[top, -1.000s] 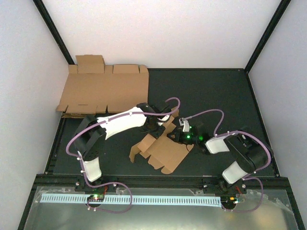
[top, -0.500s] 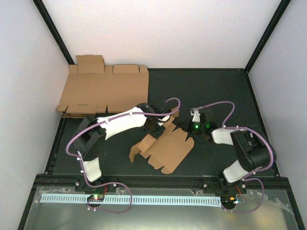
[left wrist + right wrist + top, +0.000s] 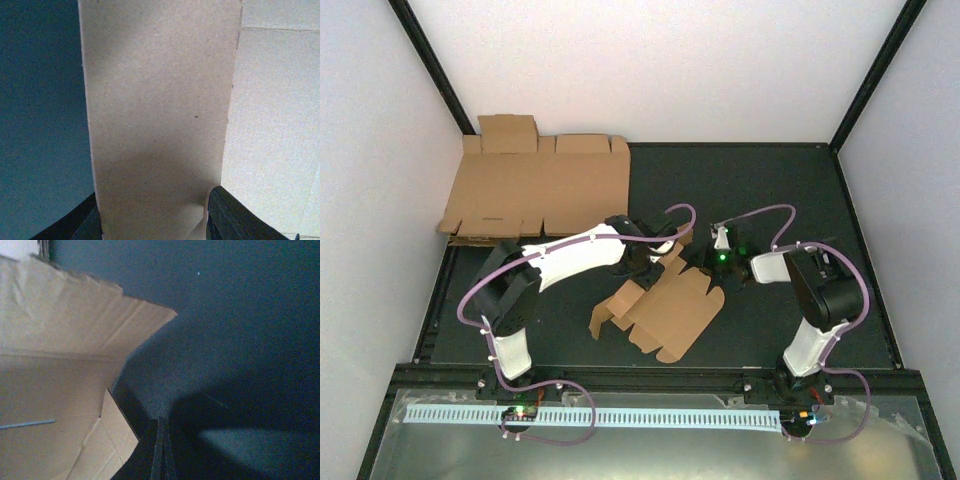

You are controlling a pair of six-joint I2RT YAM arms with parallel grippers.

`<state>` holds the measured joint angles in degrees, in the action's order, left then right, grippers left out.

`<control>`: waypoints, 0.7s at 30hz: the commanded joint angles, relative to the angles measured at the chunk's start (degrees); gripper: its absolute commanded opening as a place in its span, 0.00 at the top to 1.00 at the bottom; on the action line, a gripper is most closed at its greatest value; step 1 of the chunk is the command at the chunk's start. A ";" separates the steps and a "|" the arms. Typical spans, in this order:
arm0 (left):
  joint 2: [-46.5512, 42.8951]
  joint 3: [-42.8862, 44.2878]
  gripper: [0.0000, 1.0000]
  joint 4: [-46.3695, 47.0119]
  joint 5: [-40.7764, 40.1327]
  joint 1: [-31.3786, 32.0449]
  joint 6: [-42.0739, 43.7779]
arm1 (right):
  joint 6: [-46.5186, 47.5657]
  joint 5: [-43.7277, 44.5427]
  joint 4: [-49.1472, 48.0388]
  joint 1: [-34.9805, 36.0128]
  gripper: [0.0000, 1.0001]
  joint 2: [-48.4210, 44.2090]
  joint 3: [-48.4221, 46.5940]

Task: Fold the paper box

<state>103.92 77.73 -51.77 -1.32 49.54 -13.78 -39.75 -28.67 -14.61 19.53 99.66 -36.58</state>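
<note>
**Half-folded box, one flap pinched: where this could go sideways**

Starting at the bottom of the overhead shot, the two arm bases sit on the near edge, and the paper box (image 3: 665, 310) lies just past them in the middle of the frame on the dark table (image 3: 760, 190). It's mostly flat, with a couple of flaps kinked up on its left side.

The left gripper (image 3: 152, 215) is at the box's upper edge. Its own camera shows a strip of cardboard filling the gap between the two fingers, so I'd call that clamped on a flap of the box. The right gripper (image 3: 161, 450) sits just beside the box's upper right corner, fingers pressed together with nothing in them. I can't tell if it's actually touching the cardboard.

My worries:
- Only one flap is held and nothing pins the rest. If the left arm lifts, the whole sheet might come up or skid instead of creasing on the score line.
- A closed fingertip nudging a thin edge could slip over the top and shove the box.

On the views, the overhead hides both grips under the wrists, and only the wrist cams settle them. The right wrist cam also shows a raised flap with a rumpled edge in its upper left. Only the overhead shows the bigger flat cardboard sheets (image 3: 535, 190) in the far upper left.
</note>
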 commanded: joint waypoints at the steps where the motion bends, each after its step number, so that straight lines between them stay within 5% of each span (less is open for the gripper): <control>1: -1.94 -0.32 0.56 0.77 -0.02 0.30 -0.63 | -0.17 0.11 0.80 -0.18 0.98 2.15 -2.41; 21: -1.27 1.18 0.56 0.47 0.22 0.30 -0.46 | -1.10 -11.24 -4.46 1.33 0.98 0.13 -0.16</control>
<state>103.83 77.58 -51.64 -1.30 49.54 -13.78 -39.97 -35.46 -16.64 19.70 101.25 -38.28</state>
